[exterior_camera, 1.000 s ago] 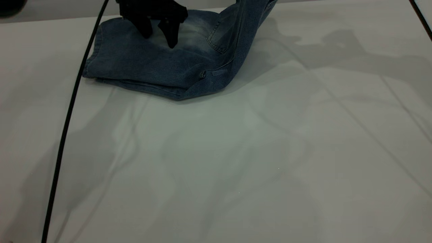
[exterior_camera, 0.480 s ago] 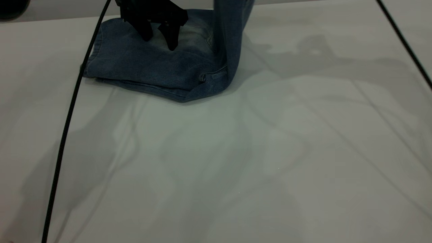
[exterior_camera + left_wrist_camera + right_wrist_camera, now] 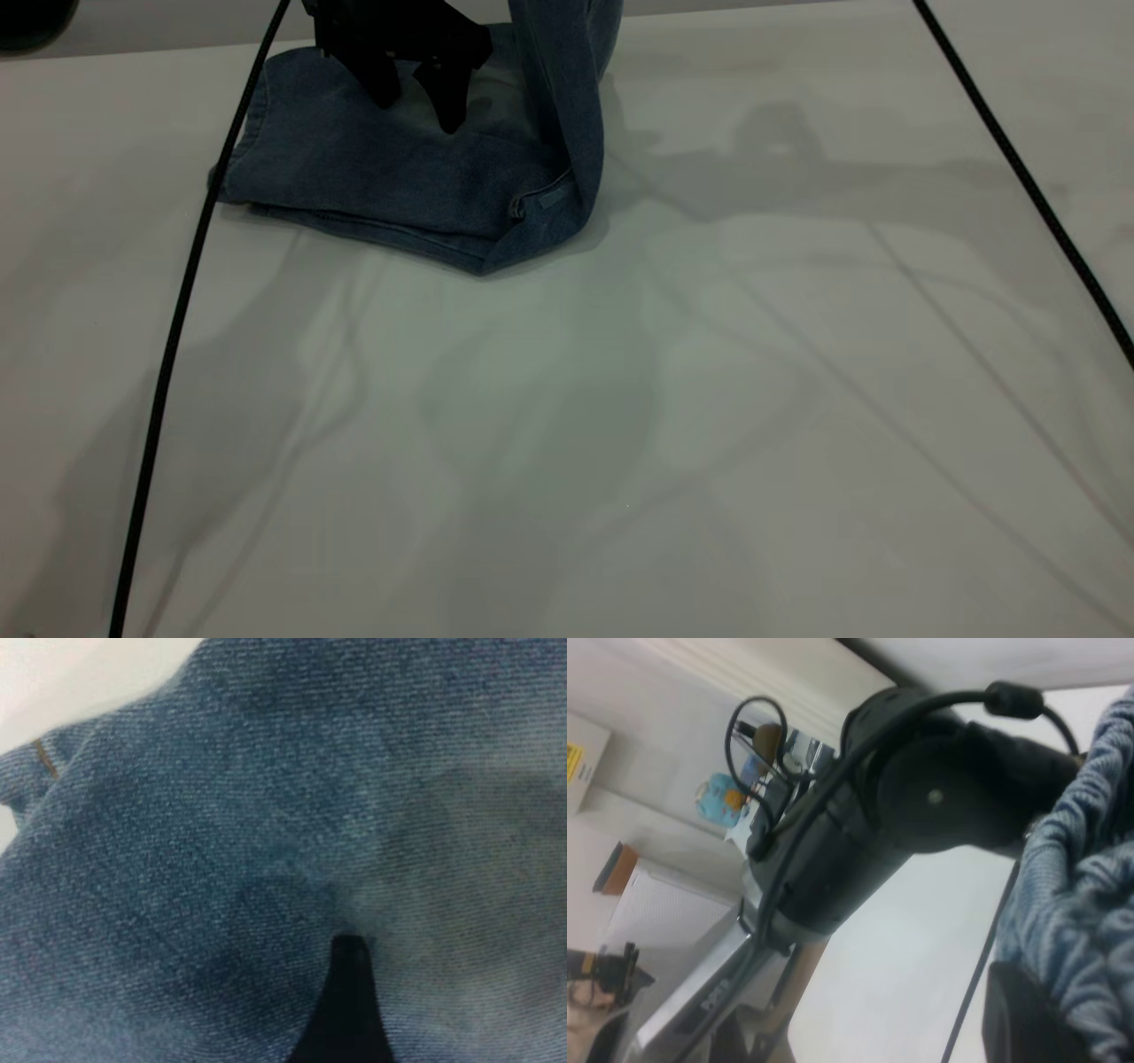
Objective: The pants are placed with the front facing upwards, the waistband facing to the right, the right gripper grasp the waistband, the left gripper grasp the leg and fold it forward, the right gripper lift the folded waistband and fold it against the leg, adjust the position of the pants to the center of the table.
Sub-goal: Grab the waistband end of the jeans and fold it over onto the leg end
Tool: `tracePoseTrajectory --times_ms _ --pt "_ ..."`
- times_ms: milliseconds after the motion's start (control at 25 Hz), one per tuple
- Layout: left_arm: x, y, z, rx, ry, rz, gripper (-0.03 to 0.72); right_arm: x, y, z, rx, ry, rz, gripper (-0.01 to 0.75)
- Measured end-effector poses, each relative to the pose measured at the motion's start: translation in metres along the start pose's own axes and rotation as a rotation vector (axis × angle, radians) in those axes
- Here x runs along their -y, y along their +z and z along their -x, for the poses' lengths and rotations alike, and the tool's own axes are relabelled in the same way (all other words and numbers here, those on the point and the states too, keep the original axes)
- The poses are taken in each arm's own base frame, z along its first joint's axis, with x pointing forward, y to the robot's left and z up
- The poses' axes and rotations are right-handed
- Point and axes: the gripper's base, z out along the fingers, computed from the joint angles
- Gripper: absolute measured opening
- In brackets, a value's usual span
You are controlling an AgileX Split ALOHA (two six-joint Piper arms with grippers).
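The blue denim pants (image 3: 381,177) lie folded at the far left of the white table (image 3: 620,399). Their right-hand part rises in a steep flap (image 3: 571,89) that runs out of the exterior view's top edge. The ruched waistband (image 3: 1085,904) fills one side of the right wrist view, and my right gripper (image 3: 1063,1028) is shut on it, with one dark finger (image 3: 1019,1019) showing against the cloth. My left gripper (image 3: 416,93) stands open, its two blunt fingers pointing down onto the flat denim (image 3: 221,859). One of its fingers (image 3: 350,1010) shows in the left wrist view.
A black cable (image 3: 177,310) arcs down the left side of the table, and another (image 3: 1019,168) crosses the right. The left arm's black body (image 3: 904,815) looms in the right wrist view. Bare tabletop stretches in front of and to the right of the pants.
The lifted waistband flap has swung leftward, from leaning right to standing over the folded legs. The right cable has moved left with it. The left gripper has stayed put.
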Motion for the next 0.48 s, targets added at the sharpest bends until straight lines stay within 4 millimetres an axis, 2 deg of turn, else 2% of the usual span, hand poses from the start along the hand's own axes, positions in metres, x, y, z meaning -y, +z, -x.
tracePoseTrajectory --times_ms 120,240,480 --pt "-0.002 -0.006 0.003 0.019 0.001 0.011 0.548 -0.001 0.002 0.000 0.002 -0.004 0.004 0.099" --pt "-0.003 -0.021 0.009 0.064 -0.001 0.019 0.548 -0.001 0.002 0.000 0.003 -0.004 0.004 0.099" --pt "-0.012 -0.073 0.019 0.150 0.015 0.081 0.548 0.000 0.001 0.000 0.008 -0.008 -0.007 0.099"
